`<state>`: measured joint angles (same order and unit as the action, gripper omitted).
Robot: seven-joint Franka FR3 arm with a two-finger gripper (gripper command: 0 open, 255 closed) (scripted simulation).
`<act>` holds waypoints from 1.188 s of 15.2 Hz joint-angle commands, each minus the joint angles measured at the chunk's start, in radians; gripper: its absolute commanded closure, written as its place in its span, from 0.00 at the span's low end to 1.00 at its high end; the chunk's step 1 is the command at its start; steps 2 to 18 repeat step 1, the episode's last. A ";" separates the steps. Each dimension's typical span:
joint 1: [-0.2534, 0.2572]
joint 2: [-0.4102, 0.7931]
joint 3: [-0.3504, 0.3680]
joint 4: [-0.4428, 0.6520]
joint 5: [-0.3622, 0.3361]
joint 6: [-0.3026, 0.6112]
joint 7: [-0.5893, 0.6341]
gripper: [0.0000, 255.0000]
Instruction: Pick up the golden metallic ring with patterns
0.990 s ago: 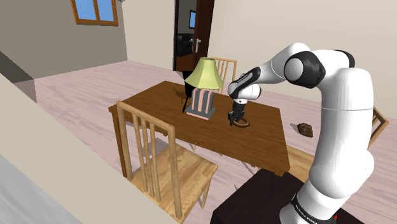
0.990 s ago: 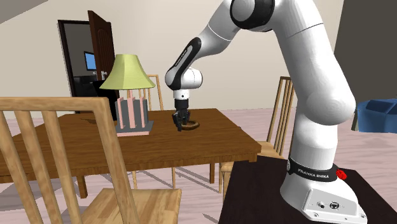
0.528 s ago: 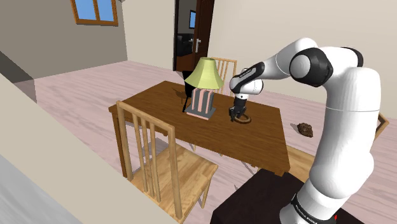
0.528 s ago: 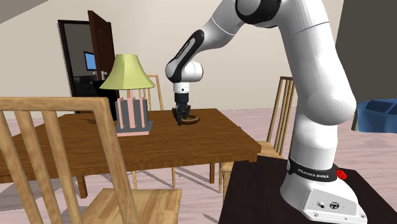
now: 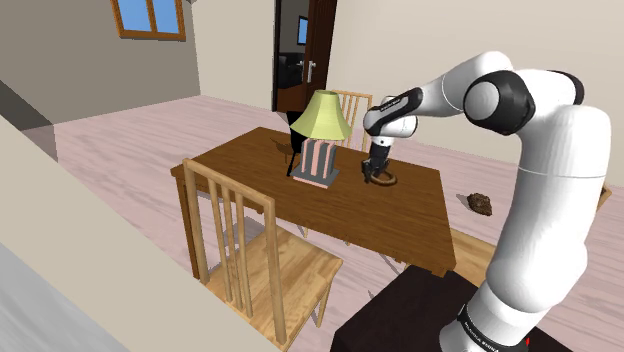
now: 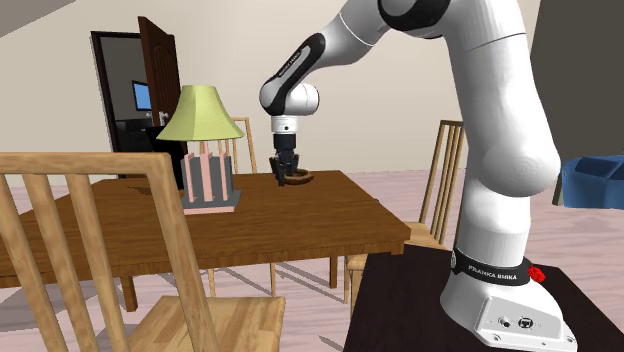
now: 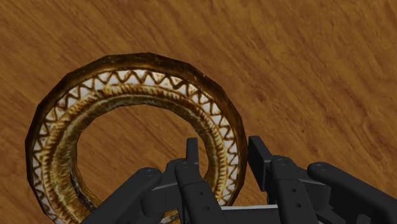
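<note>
Grasp on the ring, seen from the wrist, the shoulder and the second exterior camera. Your claw points down at the worktop and is clenched on the ring. One finger stands inside the hoop and the other outside it. The golden-brown band, with its pale zigzag pattern, passes between them, so you hold the ring by a single section of its rim. The relation that governs the next move is that nearly the whole hoop lies to one side of the claw, beyond the inner finger, with its opening facing the wrist. A hoop has no long axis; what matters is that the band crosses the finger gap squarely, and it appears to. In the side views the ring sits at the tips of the claw, low over the worktop. You cannot tell whether it has cleared the wood. The lamp stands near the claw, apart from it. Judged from this, a straight upward lift completes the pick. Expect the off-centre weight to tip the hoop about the pinch.
</note>
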<state>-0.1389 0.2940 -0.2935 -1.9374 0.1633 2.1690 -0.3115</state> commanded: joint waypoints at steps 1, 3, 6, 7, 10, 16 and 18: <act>0.001 -0.006 -0.001 0.000 -0.002 -0.006 0.002 1.00; 0.001 -0.006 -0.001 0.000 -0.002 -0.006 0.002 1.00; 0.001 -0.006 -0.001 0.000 -0.002 -0.006 0.002 1.00; 0.001 -0.006 -0.001 0.000 -0.002 -0.006 0.002 1.00; 0.001 -0.006 -0.001 0.000 -0.002 -0.006 0.002 1.00; 0.001 -0.006 -0.001 0.000 -0.002 -0.006 0.002 1.00; 0.001 -0.006 -0.001 0.000 -0.002 -0.006 0.002 1.00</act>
